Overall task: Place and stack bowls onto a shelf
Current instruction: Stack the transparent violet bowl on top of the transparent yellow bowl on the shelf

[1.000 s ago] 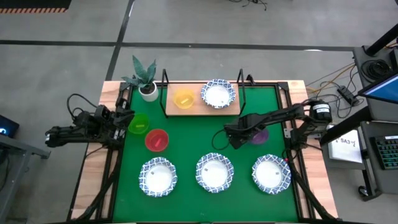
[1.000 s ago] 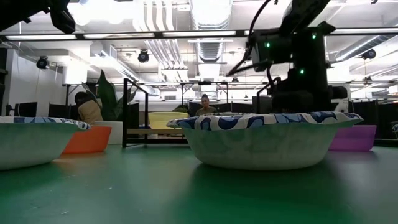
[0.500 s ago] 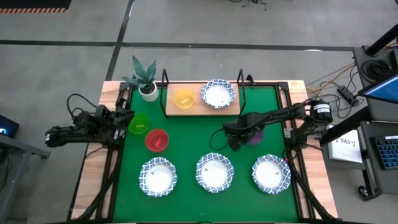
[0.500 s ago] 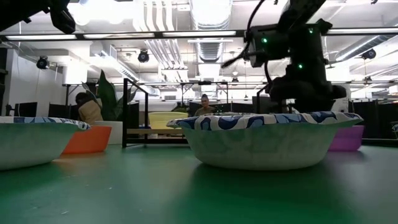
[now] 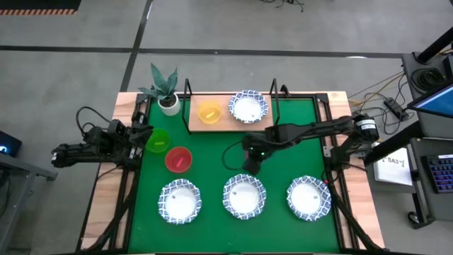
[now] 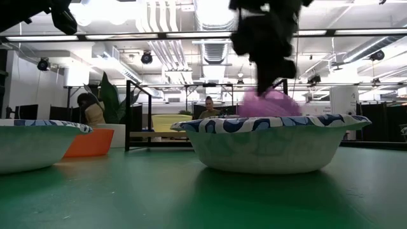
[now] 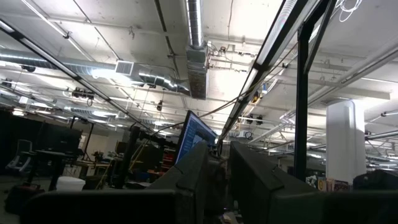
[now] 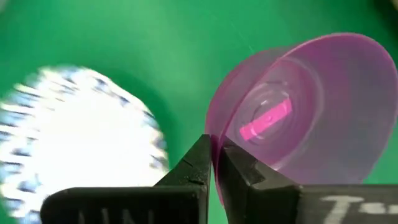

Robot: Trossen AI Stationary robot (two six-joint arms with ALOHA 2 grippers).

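My right gripper (image 5: 250, 163) hangs over the middle of the green mat, shut on a small purple bowl (image 8: 305, 106). The low view shows that bowl (image 6: 267, 103) in the air. The high view hides it under the arm. Three white blue-rimmed bowls (image 5: 180, 201) (image 5: 244, 196) (image 5: 308, 197) rest on their bases along the near edge. A fourth white bowl (image 5: 248, 107) and a yellow bowl (image 5: 209, 112) stand on the wooden shelf (image 5: 228, 125). My left gripper (image 5: 140, 134) waits at the table's left edge, with a narrow gap between its fingers. My right gripper pinches the purple bowl's rim (image 8: 212, 127) between its two fingers, one finger (image 8: 239, 171) inside the bowl and the other (image 8: 196, 165) outside. The fingers come from above, pointing down. The bowl hangs tilted below them, clear of the mat.
A green bowl (image 5: 157, 140) and a red bowl (image 5: 178, 159) sit on the mat's left part. A potted plant (image 5: 167, 99) stands at the far left, beside the shelf's black frame (image 5: 274, 92). Bare mat lies on the right, between the shelf and the near bowls.
My right gripper has taken hold of the purple bowl on the mat's right side. It has lifted the bowl clear of the mat and carried it toward the table's left, to above the middle. The bowl now hangs tilted.
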